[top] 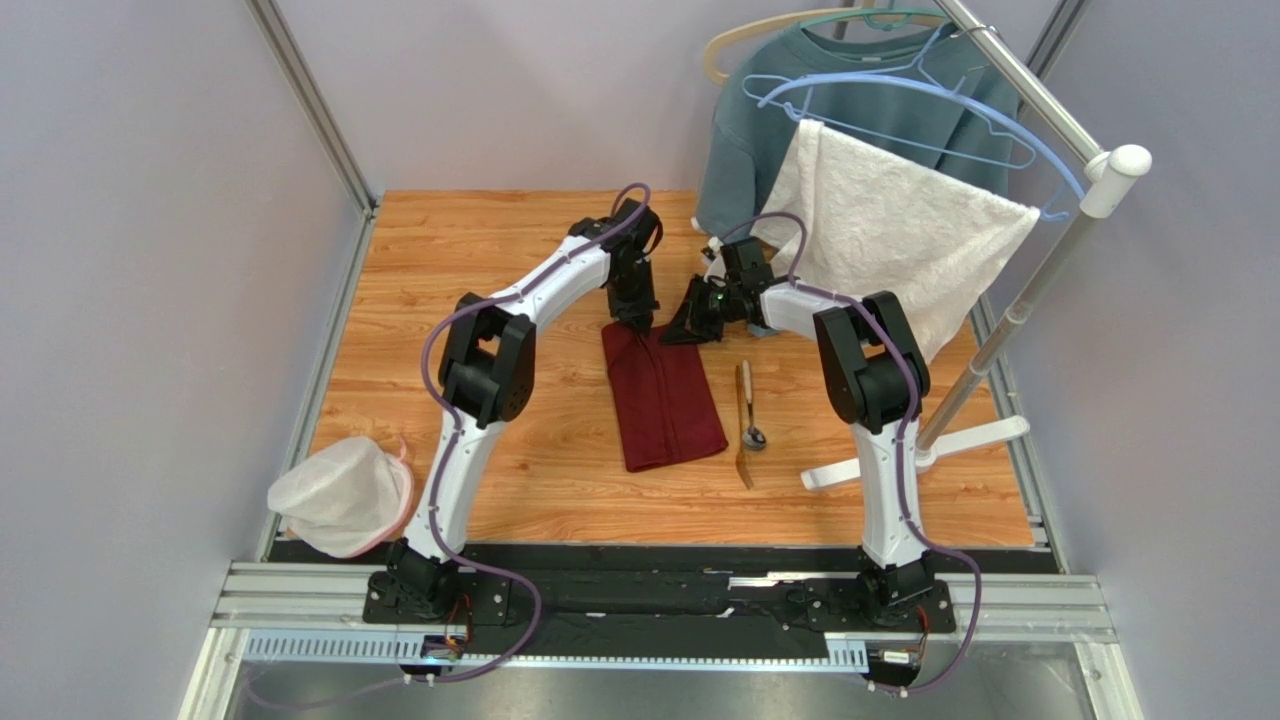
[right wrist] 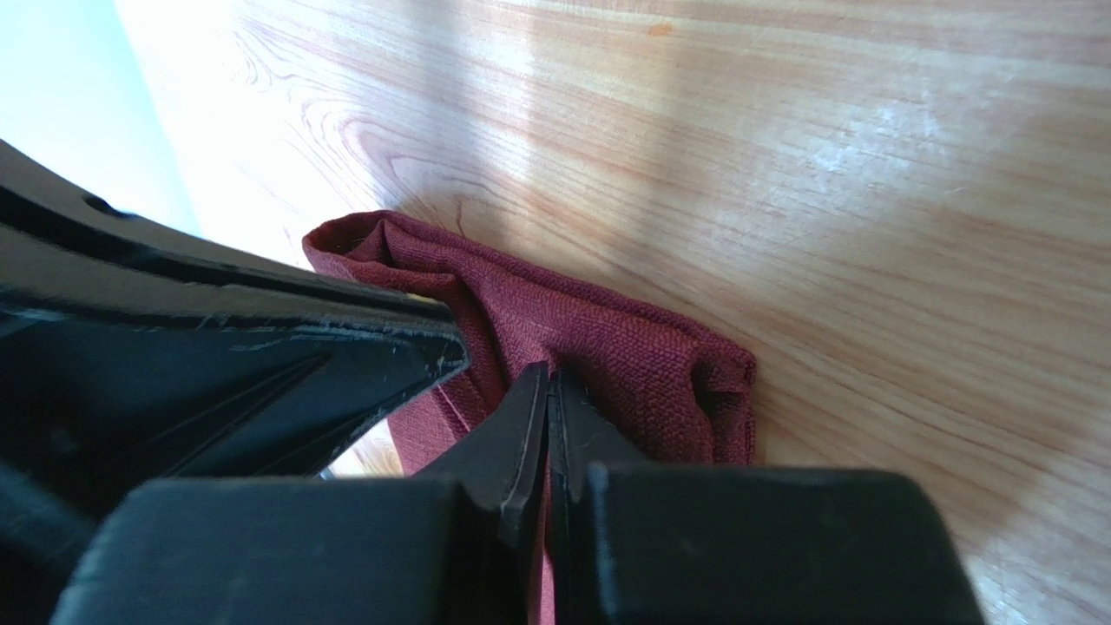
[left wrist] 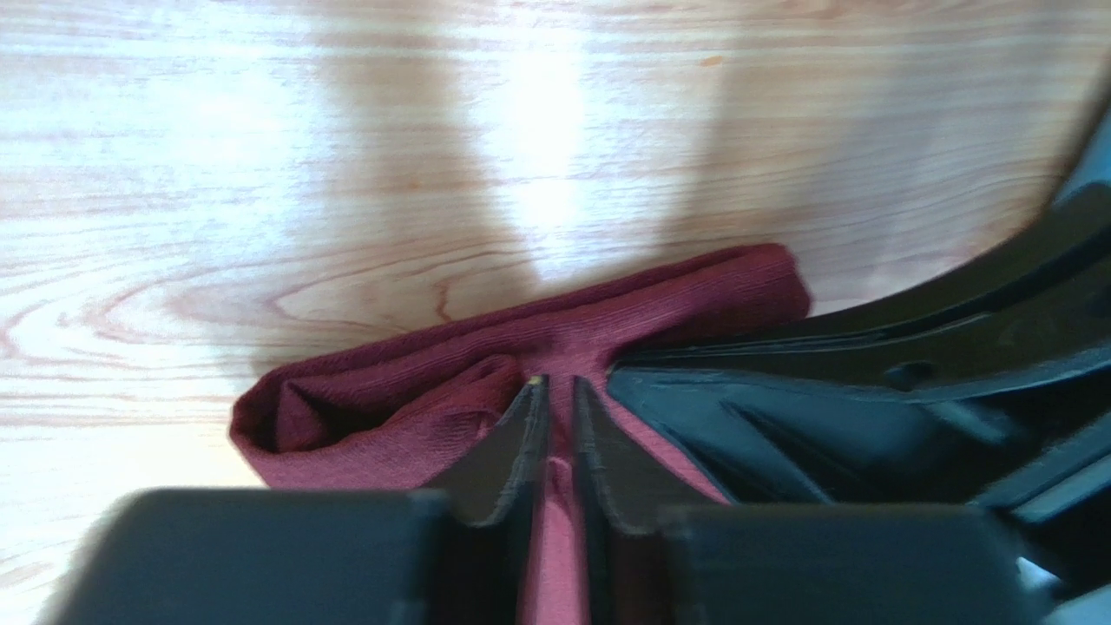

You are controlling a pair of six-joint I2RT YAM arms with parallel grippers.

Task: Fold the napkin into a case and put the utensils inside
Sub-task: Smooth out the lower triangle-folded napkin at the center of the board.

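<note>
rack pole (top: 1026, 300) right, mesh bag (top: 343, 495) near-left

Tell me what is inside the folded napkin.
Nothing shows there: the spoon and fork lie on the table beside the napkin, outside it. Its inner layers are covered; I cannot see between them.

We see a plain dark maroon napkin (top: 663, 396), a table (top: 451, 270) of orange-brown wood grain, utensils (top: 747, 425) in shiny silver and golden brown, robot arms (top: 549, 285) in white with black joints and purple cables (top: 431, 353), a white textured towel (top: 887, 240), a grey-blue sweatshirt (top: 736, 135), and a white bag (top: 343, 495) edged pink.
</note>
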